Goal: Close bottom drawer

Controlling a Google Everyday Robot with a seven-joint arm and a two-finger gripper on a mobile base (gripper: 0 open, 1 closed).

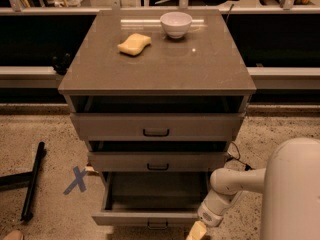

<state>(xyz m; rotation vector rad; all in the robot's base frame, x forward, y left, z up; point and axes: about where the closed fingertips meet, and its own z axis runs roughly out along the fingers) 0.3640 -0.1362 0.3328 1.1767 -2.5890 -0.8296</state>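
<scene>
The bottom drawer (150, 217) is the lowest of the cabinet's three grey-beige drawers. It stands pulled far out, its inside dark, with a small dark handle (157, 225) on its shallow front panel. My gripper (196, 232) is at the frame's bottom edge, just below the right end of the drawer's front panel. Its tan fingertips are cut off by the frame edge. The white arm (235, 184) reaches in from the lower right.
The middle drawer (157, 160) and top drawer (156, 126) stand slightly out. A yellow sponge (134, 44) and a white bowl (176, 24) sit on the cabinet top (200, 69). A blue X (76, 180) and a black bar (32, 181) lie on the floor at left.
</scene>
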